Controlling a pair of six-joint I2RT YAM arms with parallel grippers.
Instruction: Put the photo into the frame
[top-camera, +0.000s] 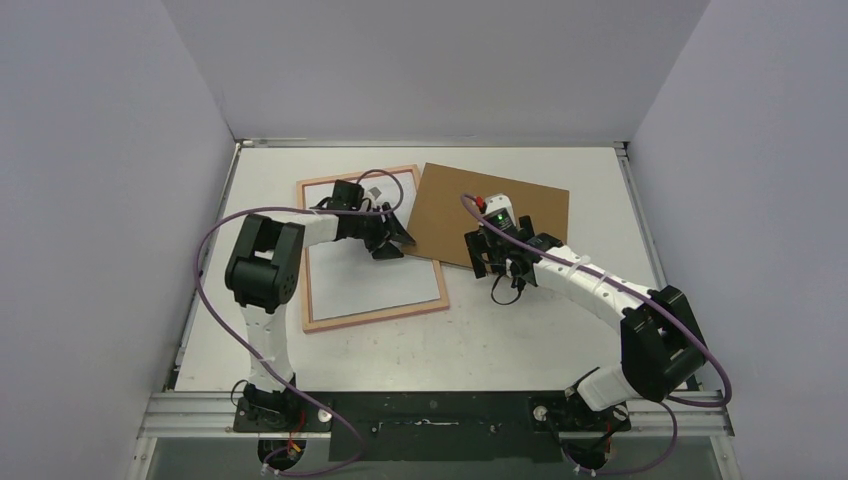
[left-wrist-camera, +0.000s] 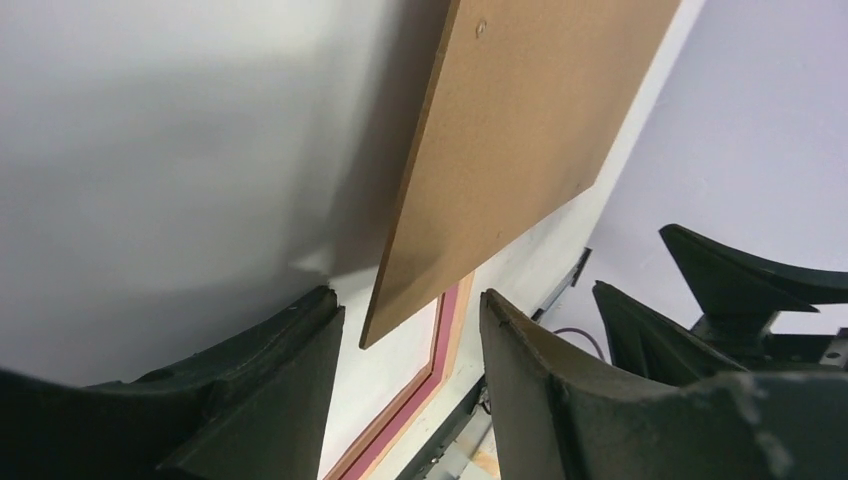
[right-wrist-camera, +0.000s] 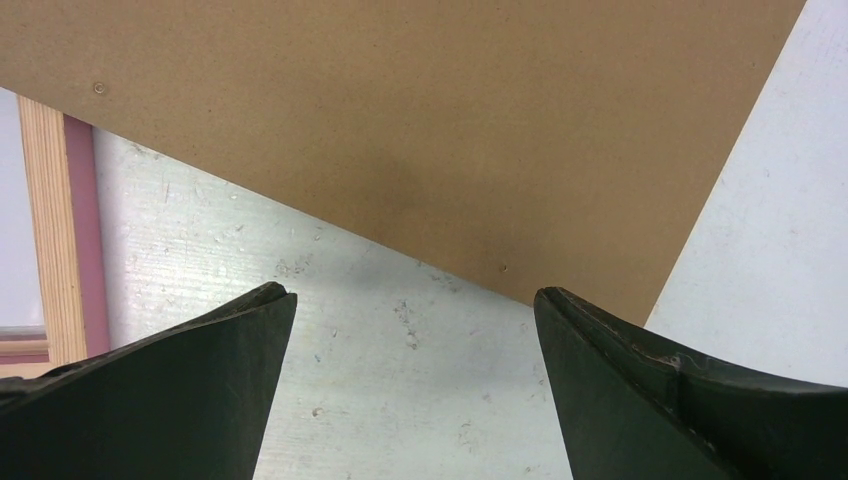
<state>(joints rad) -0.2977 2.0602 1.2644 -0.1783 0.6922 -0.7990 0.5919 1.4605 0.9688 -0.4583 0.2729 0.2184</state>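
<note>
The frame (top-camera: 375, 315) lies flat at the table's left centre, its rim pale wood with a pink inner lip (left-wrist-camera: 440, 340). A white rectangle (top-camera: 370, 275) fills it and looks like the photo's white back. No seascape shows. My left gripper (top-camera: 392, 238) hovers over the frame's far right part, open and empty (left-wrist-camera: 405, 310). My right gripper (top-camera: 507, 256) is open and empty (right-wrist-camera: 412, 300) over bare table at the near edge of the brown backing board (right-wrist-camera: 400, 120). The frame's right rim (right-wrist-camera: 50, 220) shows at the left of the right wrist view.
The brown backing board (top-camera: 520, 205) lies flat right of the frame, its left corner overlapping the frame's right rim (left-wrist-camera: 520, 120). Grey walls close in the table on three sides. A metal rail (top-camera: 440, 405) runs along the near edge. Purple cables loop from both arms.
</note>
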